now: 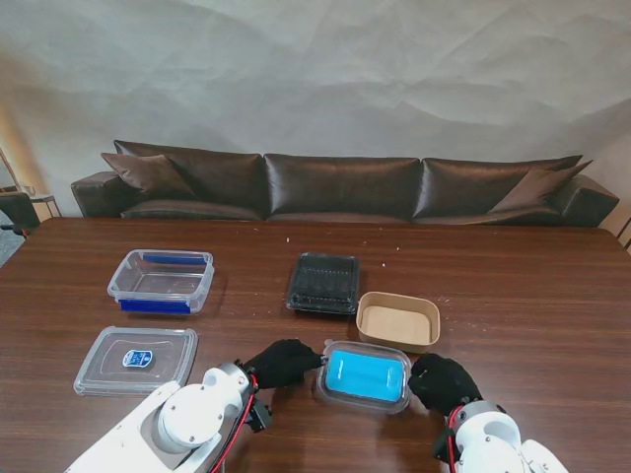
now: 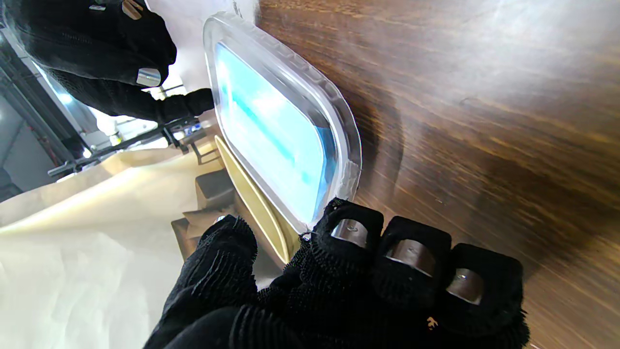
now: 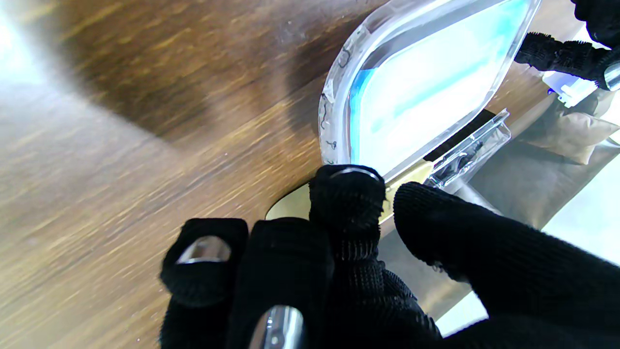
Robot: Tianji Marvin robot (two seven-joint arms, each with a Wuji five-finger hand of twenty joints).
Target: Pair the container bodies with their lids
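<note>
A shallow clear-rimmed piece with a blue middle [image 1: 365, 376] [image 2: 271, 131] [image 3: 426, 92] sits close in front of me at the table's centre. My left hand [image 1: 283, 363] [image 2: 339, 271] pinches its left end, thumb and fingers closed on the rim. At the opposite end my right hand [image 1: 442, 381] [image 3: 363, 252] grips the rim the same way. Whether the piece rests on the wood or hangs just over it, I cannot tell. Just beyond it stands an open kraft paper box [image 1: 397, 320].
A black tray under a clear lid [image 1: 323, 283] stands farther from me at centre. At the left are a clear tub with blue latches [image 1: 161, 280] and, nearer to me, a flat clear lid with a blue sticker [image 1: 136, 360]. A dark sofa lines the table's far edge.
</note>
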